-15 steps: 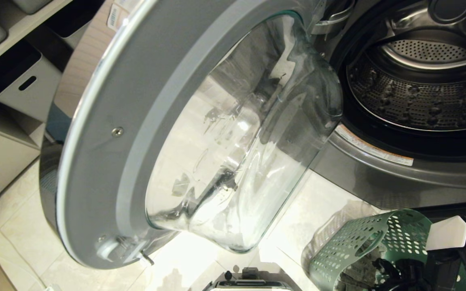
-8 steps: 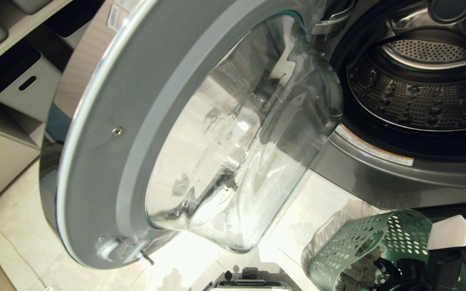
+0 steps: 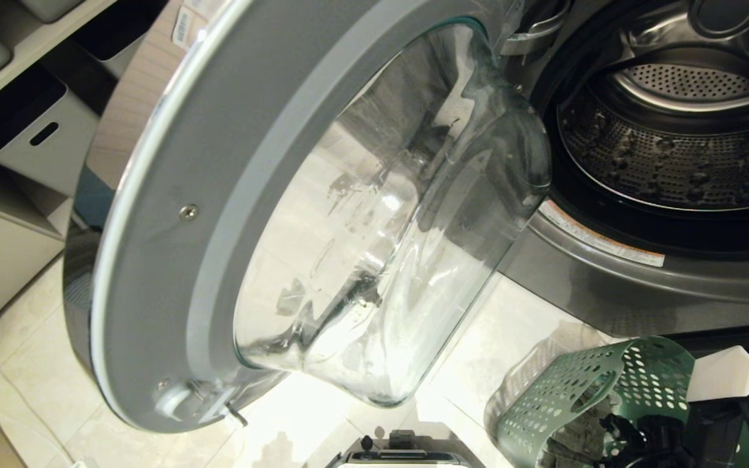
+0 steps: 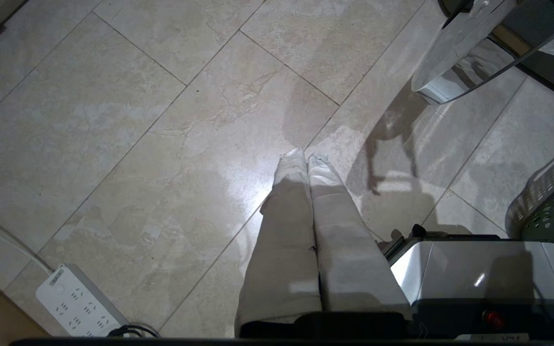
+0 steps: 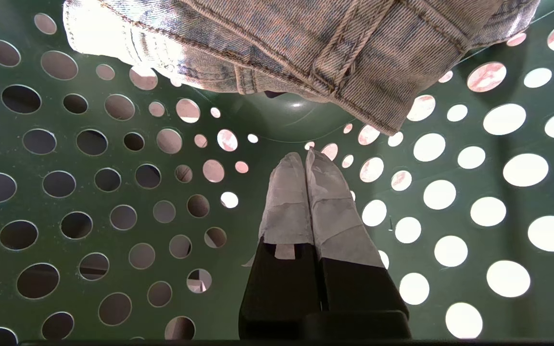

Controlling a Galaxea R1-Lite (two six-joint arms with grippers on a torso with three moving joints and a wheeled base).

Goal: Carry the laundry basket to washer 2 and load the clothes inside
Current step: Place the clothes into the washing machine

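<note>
Nothing moved since before: right pincer (image 5: 306, 156) together inside laundry basket (image 5: 113, 202), clothes (image 5: 306, 43) cut off.

No text, number or brand reads clearly. A long white warning sticker (image 3: 599, 242) with small print and a red-orange mark runs along the lower rim of the washer's (image 3: 634, 286) door opening, its wording too small to make out. A white barcode label (image 3: 183, 27) sits on the outer edge of the open door; its characters are unreadable. The power strip (image 4: 77, 303) bears only tiny illegible marks.
</note>
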